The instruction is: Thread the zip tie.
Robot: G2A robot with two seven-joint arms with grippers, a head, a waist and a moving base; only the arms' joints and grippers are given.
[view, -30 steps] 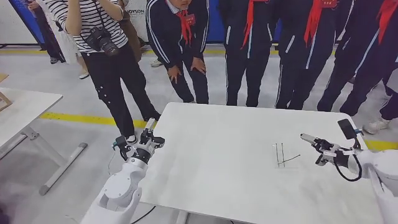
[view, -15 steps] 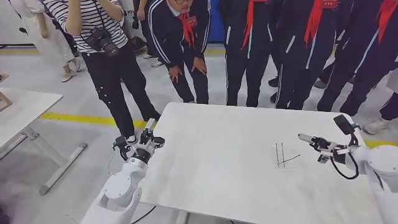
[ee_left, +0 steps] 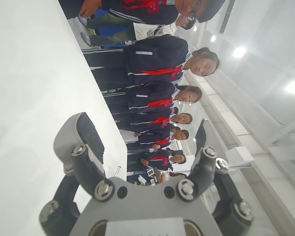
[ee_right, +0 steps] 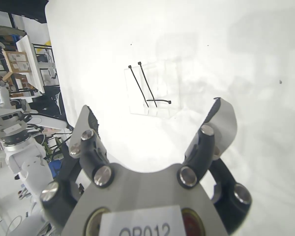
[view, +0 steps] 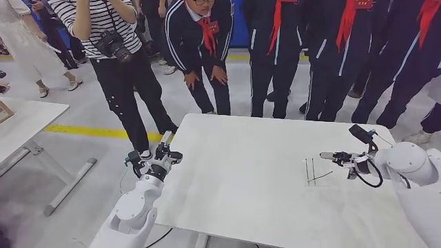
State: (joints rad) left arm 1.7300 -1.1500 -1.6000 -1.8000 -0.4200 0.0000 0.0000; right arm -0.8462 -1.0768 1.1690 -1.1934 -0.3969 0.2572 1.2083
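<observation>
zip ties point(ee_right: 137, 84) lie on the right part of the white table point(view: 241, 179), three thin black strips on what looks like a clear holder point(ee_right: 167, 84); whether they lie flat or are propped up on it i cannot tell. two of them sit side by side, nearly parallel, with their long axis running from the robot's side toward the far edge of the table. their small square heads point to that far edge and their tails come back toward the robot. a third tie point(ee_right: 159, 101) lies across those tails, its head turned toward the right pincer point(ee_right: 153, 104).

the right pincer hangs just beside the ties, jaws spread wide and holding nothing. the left pincer point(ee_left: 145, 126) sits well apart at the table's left edge, also wide open and empty.

the step in hand looks like the first pick by the right arm. to do it well, i would single out one strip and set the jaws across its narrow width, not along its length. i would keep away from the end where the third tie crosses, or two may lift together. gripping near the head would leave the tail free for the other arm. a strip this thin on smooth plastic may skid, so the close should be slow and centred.
</observation>
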